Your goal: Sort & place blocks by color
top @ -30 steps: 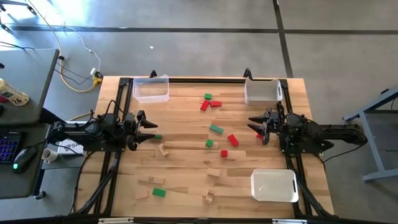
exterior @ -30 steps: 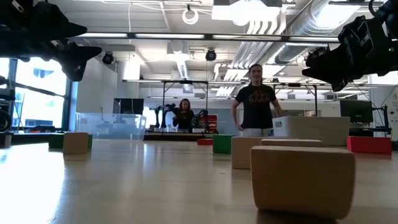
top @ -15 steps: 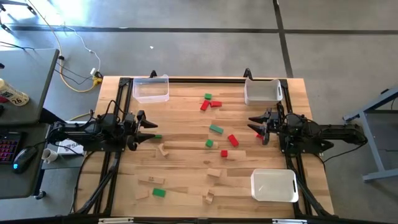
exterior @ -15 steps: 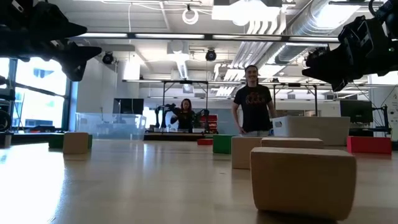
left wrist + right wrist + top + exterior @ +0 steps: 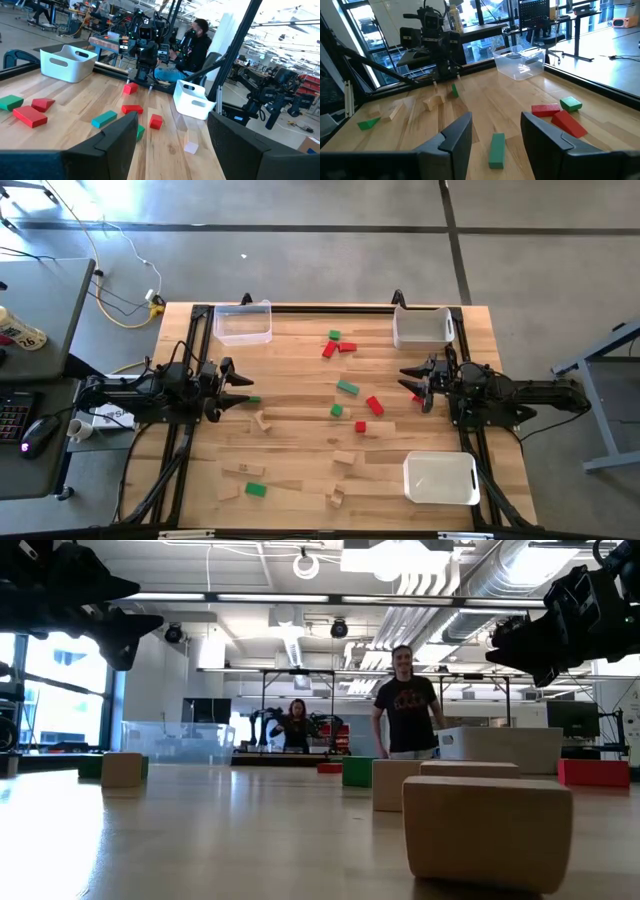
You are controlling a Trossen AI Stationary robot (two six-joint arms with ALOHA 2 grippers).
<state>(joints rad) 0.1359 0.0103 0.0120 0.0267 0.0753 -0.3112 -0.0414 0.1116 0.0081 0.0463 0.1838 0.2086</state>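
Small red, green and plain wooden blocks lie scattered on the table: a red and green cluster (image 5: 337, 344) toward the far edge, a green bar (image 5: 347, 388) and a red block (image 5: 374, 405) in the middle, plain pieces (image 5: 343, 459) and a green block (image 5: 255, 490) toward the near edge. My left gripper (image 5: 240, 387) hovers open at the table's left side, above a green block (image 5: 254, 399). My right gripper (image 5: 408, 382) hovers open at the right side, beside a red block (image 5: 416, 397). Both hold nothing.
A clear bin (image 5: 242, 323) stands at the far left, a white bin (image 5: 421, 327) at the far right, and another white bin (image 5: 440, 478) at the near right. A dark frame (image 5: 330, 307) rims the table. People stand in the room beyond (image 5: 405, 700).
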